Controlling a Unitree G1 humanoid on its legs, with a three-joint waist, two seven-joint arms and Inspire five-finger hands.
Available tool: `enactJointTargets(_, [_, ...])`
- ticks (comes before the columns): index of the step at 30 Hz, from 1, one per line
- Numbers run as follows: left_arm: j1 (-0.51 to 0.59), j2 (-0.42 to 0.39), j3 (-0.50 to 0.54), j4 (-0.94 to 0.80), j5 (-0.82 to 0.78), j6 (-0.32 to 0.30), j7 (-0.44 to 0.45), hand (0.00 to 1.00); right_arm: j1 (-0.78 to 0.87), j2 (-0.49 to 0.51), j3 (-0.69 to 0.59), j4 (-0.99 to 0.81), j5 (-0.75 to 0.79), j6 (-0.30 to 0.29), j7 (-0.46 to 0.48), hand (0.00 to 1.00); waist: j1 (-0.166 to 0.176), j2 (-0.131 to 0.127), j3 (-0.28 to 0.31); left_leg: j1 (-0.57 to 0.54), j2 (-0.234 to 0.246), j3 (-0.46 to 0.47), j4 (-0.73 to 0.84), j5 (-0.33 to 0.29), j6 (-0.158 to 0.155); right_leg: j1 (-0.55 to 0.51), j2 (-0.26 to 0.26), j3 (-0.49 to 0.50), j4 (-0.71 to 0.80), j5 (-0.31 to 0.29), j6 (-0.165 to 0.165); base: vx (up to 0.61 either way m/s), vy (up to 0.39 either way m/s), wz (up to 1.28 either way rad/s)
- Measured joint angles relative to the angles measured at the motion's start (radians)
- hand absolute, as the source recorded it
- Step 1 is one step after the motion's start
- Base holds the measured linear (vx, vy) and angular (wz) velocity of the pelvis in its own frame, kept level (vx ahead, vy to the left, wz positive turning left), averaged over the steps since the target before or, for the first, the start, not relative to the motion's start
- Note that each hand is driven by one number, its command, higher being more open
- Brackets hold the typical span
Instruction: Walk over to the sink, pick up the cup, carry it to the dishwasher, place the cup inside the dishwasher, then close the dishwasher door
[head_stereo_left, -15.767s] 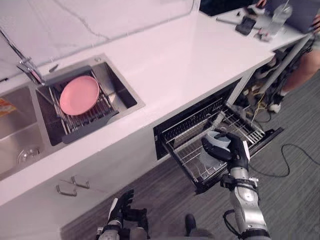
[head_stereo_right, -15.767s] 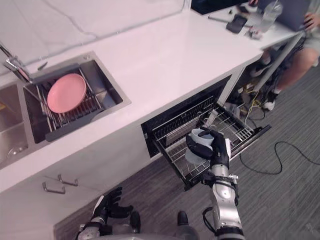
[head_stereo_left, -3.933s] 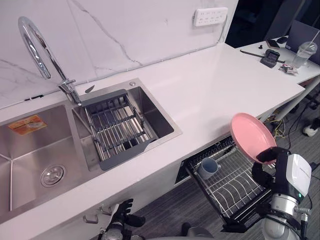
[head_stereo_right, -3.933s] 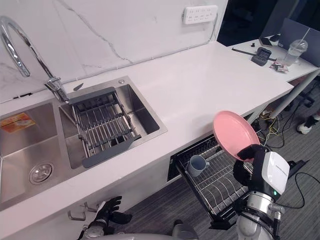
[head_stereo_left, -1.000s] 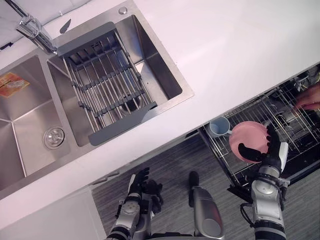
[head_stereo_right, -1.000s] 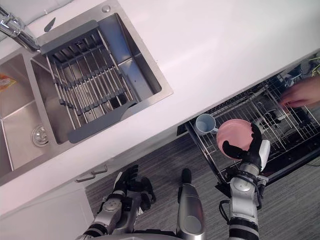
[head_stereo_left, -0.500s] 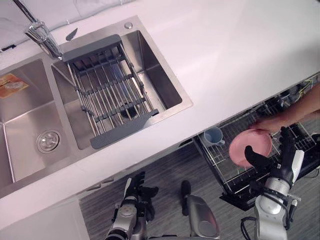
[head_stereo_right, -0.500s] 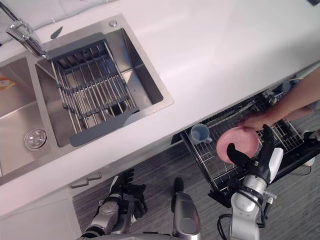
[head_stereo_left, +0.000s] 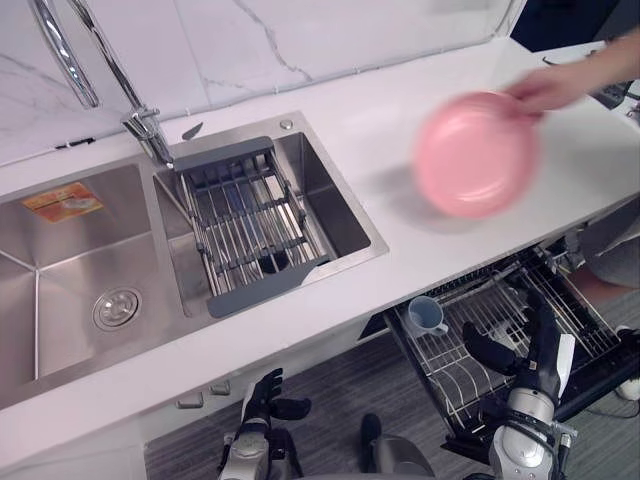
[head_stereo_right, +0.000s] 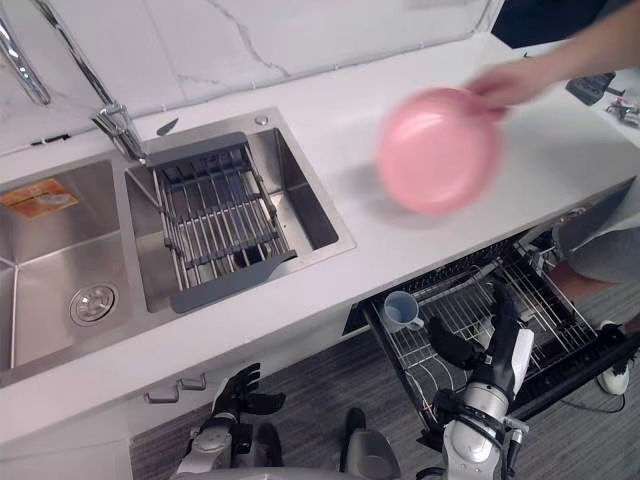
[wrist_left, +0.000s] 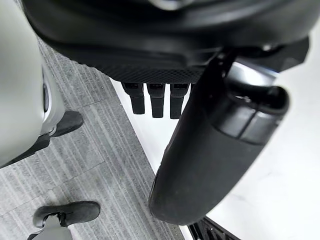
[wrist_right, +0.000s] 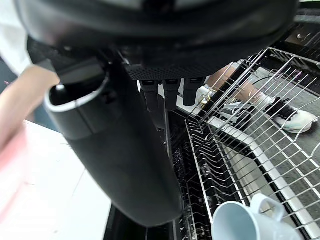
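Note:
A pale blue cup (head_stereo_left: 428, 316) stands upright at the near left corner of the pulled-out dishwasher rack (head_stereo_left: 452, 372); it also stands past my fingers in the right wrist view (wrist_right: 245, 222). My right hand (head_stereo_left: 532, 362) hovers just over the rack's middle, to the right of the cup, open with straight fingers and holding nothing. My left hand (head_stereo_left: 262, 395) hangs low by the cabinet front, open and empty. A person's hand (head_stereo_left: 545, 88) holds a pink plate (head_stereo_left: 475, 153) in the air above the white counter (head_stereo_left: 400, 250).
A steel double sink (head_stereo_left: 60, 270) with a grey drainer rack (head_stereo_left: 245, 225) and a tall faucet (head_stereo_left: 110, 75) sits to the left. A person's leg (head_stereo_left: 600, 255) stands at the dishwasher's far right. Grey floor (head_stereo_left: 340, 400) lies in front.
The person has taken the pink plate from the dishwasher rack and lifted it over the counter. My right hand now stands empty above the rack. The camera has shifted.

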Motion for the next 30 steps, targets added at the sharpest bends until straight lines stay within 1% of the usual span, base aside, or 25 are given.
enactJointTargets(2, [0.009, 0.0, 0.0, 0.001, 0.0, 0.0, 0.0, 0.9, 0.011, 0.003, 0.002, -0.003, 0.0, -0.003, 0.001, 0.9, -0.001, -0.001, -0.019, 0.002, -0.003, -0.007, -0.007, 0.001, -0.001, 0.011, -0.001, -0.009, -0.015, 0.002, 0.002, 0.05, 0.013, 0.11])
enactJointTargets(5, [0.01, 0.0, 0.0, 0.004, 0.002, 0.0, 0.0, 0.9, 0.011, 0.003, 0.002, -0.003, -0.001, -0.005, 0.001, 0.9, -0.003, -0.001, -0.021, 0.018, -0.008, -0.017, -0.016, 0.003, -0.002, 0.036, -0.003, -0.019, -0.034, 0.003, 0.005, 0.03, 0.012, 0.11])
enactJointTargets(6, [0.011, 0.0, 0.0, 0.012, 0.005, 0.0, 0.0, 0.9, 0.011, 0.003, 0.002, -0.003, -0.001, -0.005, 0.001, 0.9, -0.005, 0.001, -0.032, 0.017, -0.01, -0.021, -0.022, 0.005, -0.003, 0.04, -0.004, -0.023, -0.045, 0.006, 0.008, 0.02, 0.015, 0.08])
enactJointTargets(9, [0.012, 0.003, -0.001, 0.031, 0.022, 0.0, 0.001, 0.9, 0.01, 0.003, 0.003, -0.003, -0.006, -0.005, 0.001, 0.9, -0.017, 0.0, -0.047, 0.024, -0.015, -0.039, -0.029, 0.007, -0.004, 0.062, -0.007, -0.038, -0.064, 0.008, 0.01, 0.03, 0.01, 0.14])
enactJointTargets(14, [0.015, 0.011, -0.003, 0.047, 0.023, 0.0, 0.001, 0.9, 0.008, 0.003, 0.004, -0.003, -0.021, -0.013, 0.0, 0.9, -0.018, 0.001, -0.073, 0.027, -0.017, -0.051, -0.036, 0.008, -0.005, 0.08, -0.005, -0.05, -0.089, 0.014, 0.01, 0.01, -0.005, 0.07])
enactJointTargets(16, [0.012, 0.024, -0.007, 0.065, 0.04, -0.001, 0.001, 0.9, -0.003, 0.0, 0.008, -0.001, -0.047, -0.018, -0.002, 0.9, -0.02, -0.001, -0.081, 0.037, -0.028, -0.053, -0.064, 0.024, -0.009, 0.084, 0.001, -0.051, -0.102, 0.022, 0.009, 0.0, 0.0, 0.0])
enactJointTargets(20, [0.007, 0.043, -0.021, 0.085, 0.041, -0.002, 0.001, 0.9, -0.035, -0.013, 0.008, 0.001, -0.064, -0.029, -0.008, 0.9, -0.029, 0.0, -0.086, 0.041, -0.034, -0.069, -0.087, 0.041, -0.007, 0.099, 0.002, -0.066, -0.131, 0.04, 0.008, -0.04, -0.002, 0.1])
enactJointTargets(24, [0.002, 0.075, -0.041, 0.11, 0.041, -0.003, 0.0, 0.9, -0.067, -0.05, 0.031, 0.001, -0.094, -0.04, -0.009, 0.9, -0.03, -0.003, -0.099, 0.041, -0.041, -0.115, -0.101, 0.053, -0.005, 0.111, 0.003, -0.079, -0.153, 0.055, 0.006, -0.04, -0.005, 0.1])
enactJointTargets(27, [0.002, 0.091, -0.045, 0.12, 0.041, -0.003, 0.001, 0.9, -0.087, -0.062, 0.051, -0.005, -0.123, -0.061, -0.004, 0.9, -0.028, -0.004, -0.099, 0.04, -0.047, -0.156, -0.12, 0.063, -0.001, 0.111, 0.002, -0.089, -0.162, 0.066, 0.005, -0.06, -0.009, 0.09])
enactJointTargets(30, [0.007, 0.11, -0.06, 0.122, 0.041, -0.002, 0.001, 0.9, -0.088, -0.064, 0.057, -0.04, -0.126, -0.07, -0.002, 0.9, -0.022, -0.004, -0.1, 0.04, -0.047, -0.173, -0.129, 0.071, 0.002, 0.113, 0.001, -0.101, -0.161, 0.066, 0.005, -0.05, -0.016, 0.13])
